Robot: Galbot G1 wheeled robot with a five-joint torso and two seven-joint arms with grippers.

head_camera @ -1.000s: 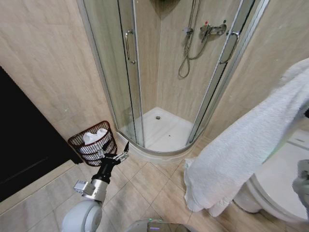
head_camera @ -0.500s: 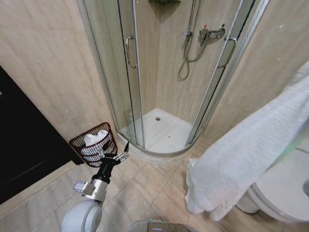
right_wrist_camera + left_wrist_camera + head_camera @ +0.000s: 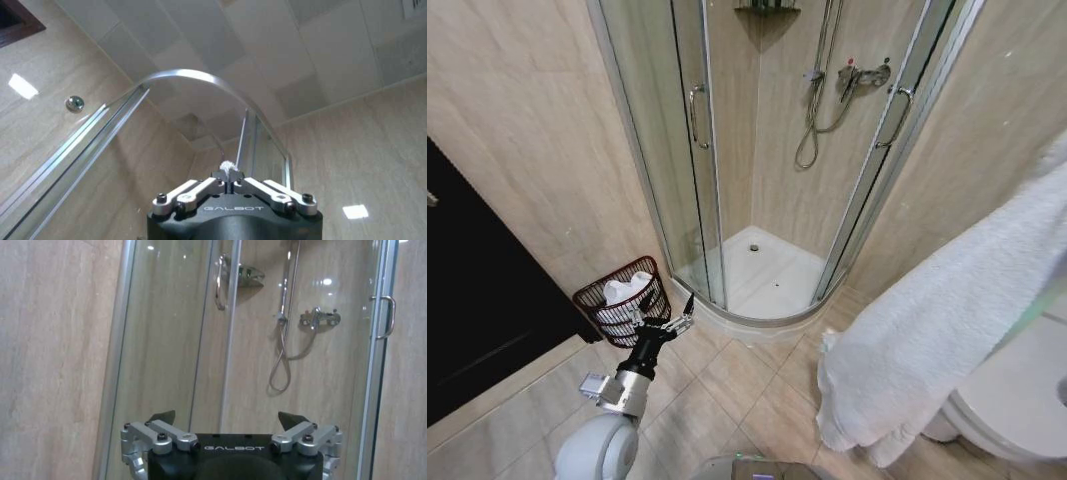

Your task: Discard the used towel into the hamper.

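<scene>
- Right gripper (image 3: 230, 184): fingers pressed together on a tuft of the large white terry towel (image 3: 937, 330), which hangs in a long drape at the robot's right, above the tiled floor (image 3: 737, 385).
- Left gripper (image 3: 665, 322): fingers spread, empty, held low near the hamper.
- Small round dark red-brown wire hamper (image 3: 624, 302): on the floor at the robot's left, beside the glass shower enclosure (image 3: 767, 160), white cloth already inside.
- Judgement: carry the towel well across and centre it over the rim before letting go; trailing folds could catch the rim.
</scene>
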